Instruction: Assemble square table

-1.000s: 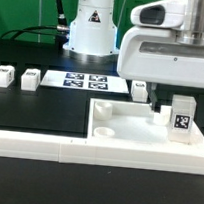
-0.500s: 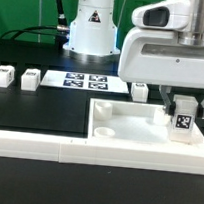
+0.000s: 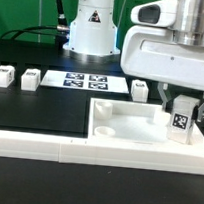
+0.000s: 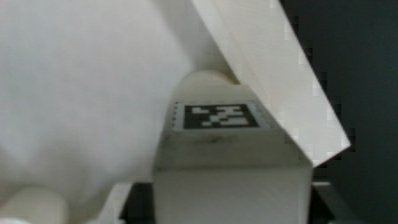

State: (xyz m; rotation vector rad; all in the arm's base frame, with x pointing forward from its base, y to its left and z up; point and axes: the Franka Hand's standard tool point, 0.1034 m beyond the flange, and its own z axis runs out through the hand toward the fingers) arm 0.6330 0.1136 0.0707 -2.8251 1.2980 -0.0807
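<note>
While the gripper (image 3: 183,111) is clamped on one table leg (image 3: 180,125), a finger pressed to each side, that leg stands upright: long axis vertical, tag facing the exterior camera. It hangs directly under the gripper, at the end of the tabletop slab (image 3: 138,126) toward the exterior view's right. Whether its foot touches the slab or sits just above it, cannot tell. Two round sockets (image 3: 102,109) show at the slab's opposite end, both bare; any socket beneath the leg is hidden by it. In the wrist view the tag (image 4: 221,114) sits centred between the jaws, with white slab behind. Three spare legs (image 3: 31,79) lie beyond the slab's far edge, well apart from the gripper. Judgement: the coming move turns on the leg axis being plumb over a hidden corner socket, so it twists the leg to screw it in, with no sideways reach.
</note>
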